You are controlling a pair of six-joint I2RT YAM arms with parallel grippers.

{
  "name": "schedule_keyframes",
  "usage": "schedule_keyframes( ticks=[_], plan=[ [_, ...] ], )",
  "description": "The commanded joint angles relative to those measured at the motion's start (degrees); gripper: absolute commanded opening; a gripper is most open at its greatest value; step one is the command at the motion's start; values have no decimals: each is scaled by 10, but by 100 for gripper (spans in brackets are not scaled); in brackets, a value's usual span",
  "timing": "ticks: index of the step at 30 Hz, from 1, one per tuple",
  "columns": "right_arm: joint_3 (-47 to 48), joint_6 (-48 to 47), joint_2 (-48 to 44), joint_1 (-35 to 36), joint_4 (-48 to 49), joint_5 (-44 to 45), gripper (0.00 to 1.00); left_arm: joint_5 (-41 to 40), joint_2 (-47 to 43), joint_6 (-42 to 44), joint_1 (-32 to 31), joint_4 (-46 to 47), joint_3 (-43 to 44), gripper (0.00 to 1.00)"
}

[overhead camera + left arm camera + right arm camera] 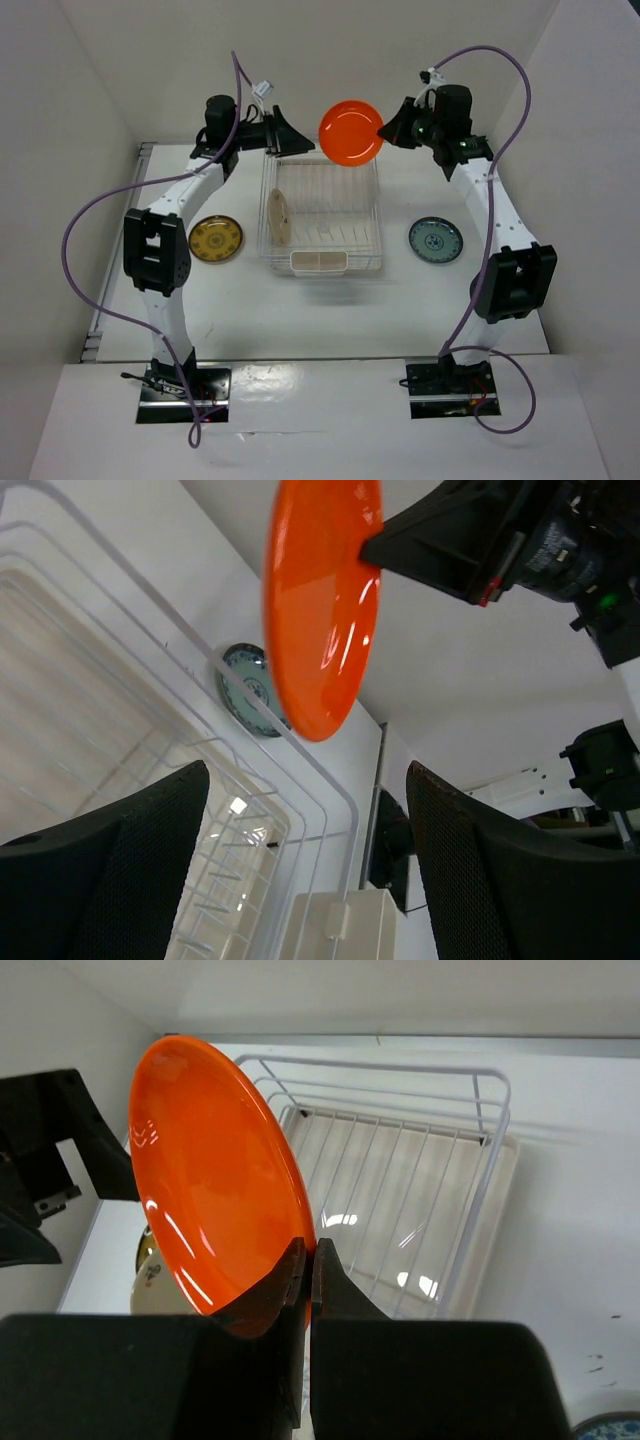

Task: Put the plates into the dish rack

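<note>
White table [300, 310] bears dish rack [378, 232]; right claw [384, 128] pinches orange plate [348, 133].

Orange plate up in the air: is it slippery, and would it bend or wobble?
Probably stiff: the orange plate shows no sag though the right claw pinches only its rim. Likely slippery, since its surface shines with bright reflections. Held by one edge in the air by the dish rack, it might swivel or slip if bumped.

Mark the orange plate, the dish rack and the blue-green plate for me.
orange plate [350, 132], top external view, middle of its face.
dish rack [379, 220], top external view, right wire wall.
blue-green plate [436, 240], top external view, middle of the plate.
</note>
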Motion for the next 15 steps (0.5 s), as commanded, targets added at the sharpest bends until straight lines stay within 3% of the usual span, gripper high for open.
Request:
schedule_keyframes(
  ticks=[1, 4, 11, 15],
  plan=[
    [1, 7, -31, 10, 13, -21, 0, 44, -21, -31, -3, 122, -2, 86],
    [-4, 7, -31, 23, 13, -21, 0, 56, -21, -58, -3, 160, -20, 82],
    [-9, 7, -36, 47, 18, -33, 0, 30, -21, -3, -8, 72, -3, 82],
    [-15, 7, -36, 57, 18, -38, 0, 18, -15, -3, -14, 67, -3, 68]
  ],
)
